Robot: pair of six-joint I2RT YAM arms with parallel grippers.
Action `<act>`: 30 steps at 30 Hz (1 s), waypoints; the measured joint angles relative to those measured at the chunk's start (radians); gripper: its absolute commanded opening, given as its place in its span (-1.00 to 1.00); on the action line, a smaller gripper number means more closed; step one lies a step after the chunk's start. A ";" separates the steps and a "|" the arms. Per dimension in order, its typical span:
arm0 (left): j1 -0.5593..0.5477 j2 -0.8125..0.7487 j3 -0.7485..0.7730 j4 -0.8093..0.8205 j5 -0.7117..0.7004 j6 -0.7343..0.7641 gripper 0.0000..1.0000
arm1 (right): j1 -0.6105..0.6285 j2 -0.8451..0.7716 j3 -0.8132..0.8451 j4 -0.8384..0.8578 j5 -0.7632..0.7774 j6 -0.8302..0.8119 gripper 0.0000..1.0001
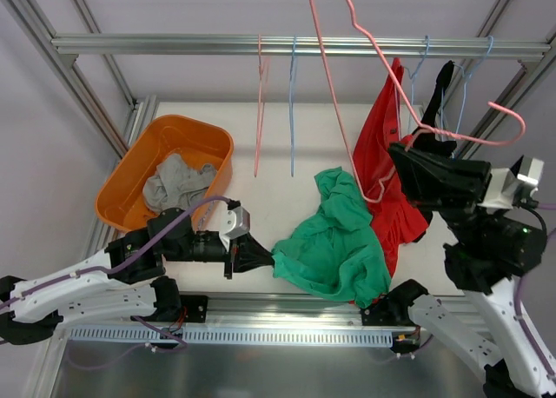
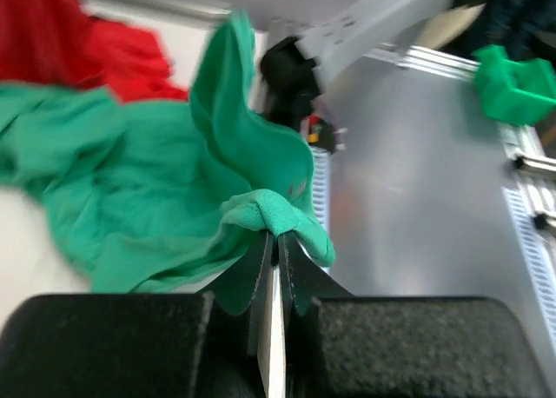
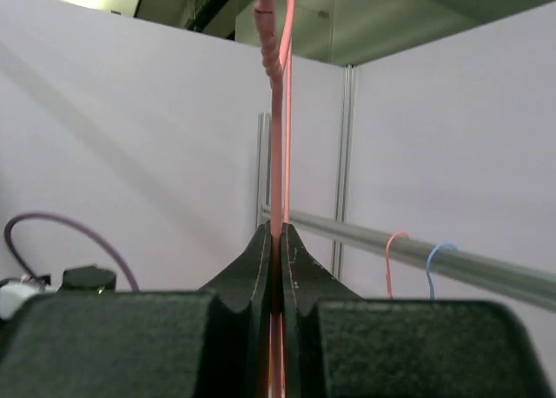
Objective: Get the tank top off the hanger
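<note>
The green tank top [image 1: 334,242] lies crumpled on the white table near the front edge. My left gripper [image 1: 265,256] is shut on a bunched fold at its left edge; the left wrist view shows the cloth [image 2: 130,172] pinched at the fingertips [image 2: 278,235]. My right gripper [image 1: 401,150] is raised at the right and shut on the wire of the pink hanger [image 1: 393,75], which tilts up toward the camera. In the right wrist view that wire [image 3: 276,111] runs straight up from the closed jaws [image 3: 278,228]. The hanger's lower corner hangs by the top's upper edge; I cannot tell whether they touch.
A red garment [image 1: 382,155] hangs from the rail [image 1: 174,43] beside the right gripper, with a black one [image 1: 439,89] behind. Bare pink [image 1: 259,111] and blue [image 1: 292,111] hangers hang mid-rail. An orange basin [image 1: 201,127] holding grey cloth [image 1: 174,185] sits at the left.
</note>
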 measured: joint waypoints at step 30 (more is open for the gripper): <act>0.000 -0.097 -0.056 -0.419 -0.708 -0.235 0.97 | 0.001 0.404 0.603 -1.431 0.510 -0.164 -0.99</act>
